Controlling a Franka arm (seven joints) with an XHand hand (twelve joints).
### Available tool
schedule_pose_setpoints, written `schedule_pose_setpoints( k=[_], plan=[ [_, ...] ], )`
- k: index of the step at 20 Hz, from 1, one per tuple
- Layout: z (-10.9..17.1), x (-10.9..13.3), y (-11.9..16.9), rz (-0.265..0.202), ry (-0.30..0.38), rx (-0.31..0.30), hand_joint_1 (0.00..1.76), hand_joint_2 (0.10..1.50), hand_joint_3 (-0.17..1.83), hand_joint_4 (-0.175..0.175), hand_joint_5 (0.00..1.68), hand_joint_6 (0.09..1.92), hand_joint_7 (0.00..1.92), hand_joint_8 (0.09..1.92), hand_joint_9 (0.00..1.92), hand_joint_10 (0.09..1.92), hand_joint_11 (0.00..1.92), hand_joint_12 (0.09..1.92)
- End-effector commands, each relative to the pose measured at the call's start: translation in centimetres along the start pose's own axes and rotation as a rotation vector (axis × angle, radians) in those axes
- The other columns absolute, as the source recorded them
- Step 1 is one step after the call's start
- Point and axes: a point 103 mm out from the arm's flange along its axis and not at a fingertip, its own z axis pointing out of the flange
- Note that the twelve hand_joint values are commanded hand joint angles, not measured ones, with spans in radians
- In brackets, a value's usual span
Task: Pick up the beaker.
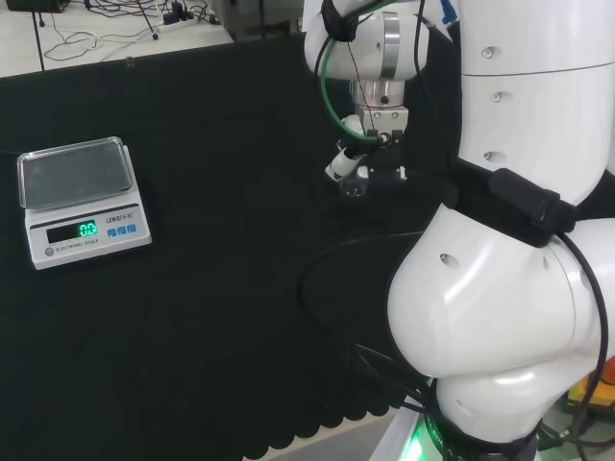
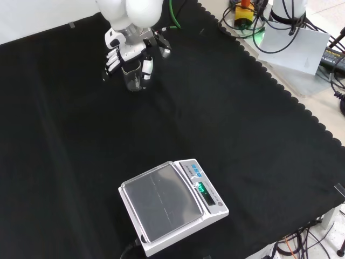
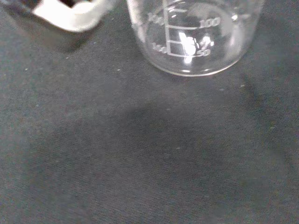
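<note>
Black cloth bears an empty clear beaker [image 2: 133, 76], hand [image 2: 123, 54] open at it.

The arm [image 1: 519, 288] was built of rounded, glossy white links with small round screw recesses. A black band with a black cable ran across it, and a green cable looped just above the robot hand [image 2: 125, 51], which was white with black segments and dark fingertips.
</note>
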Motion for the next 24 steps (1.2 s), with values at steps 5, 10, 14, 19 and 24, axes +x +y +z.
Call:
schedule_pose_setpoints(
  k=[5, 10, 14, 19, 24],
  plan=[
    [-0.2, -0.3, -0.2, -0.003, 0.007, -0.054, 1.18, 0.58, 0.9, -0.007, 0.36, 0.98, 0.45, 1.01, 0.88, 0.96, 1.12, 1.03],
    [0.1, 0.9, 0.3, 0.006, -0.004, -0.068, 1.19, 0.76, 0.82, -0.126, 0.56, 1.45, 0.55, 1.43, 0.9, 1.24, 1.26, 0.86],
    [0.1, 1.0, 0.4, 0.008, -0.01, -0.069, 1.1, 0.98, 0.55, -0.173, 0.73, 1.47, 0.58, 1.55, 0.92, 1.32, 1.23, 0.86],
    [-1.3, 0.5, -0.1, -0.006, -0.011, -0.082, 1.11, 1.0, 0.54, -0.101, 0.74, 1.48, 0.64, 1.56, 0.93, 1.34, 1.22, 0.88],
    [-4.1, 0.6, -1.0, -0.023, -0.017, -0.114, 1.14, 1.01, 0.53, 0.028, 0.72, 1.5, 0.72, 1.54, 0.95, 1.34, 1.21, 0.89]
  ],
)
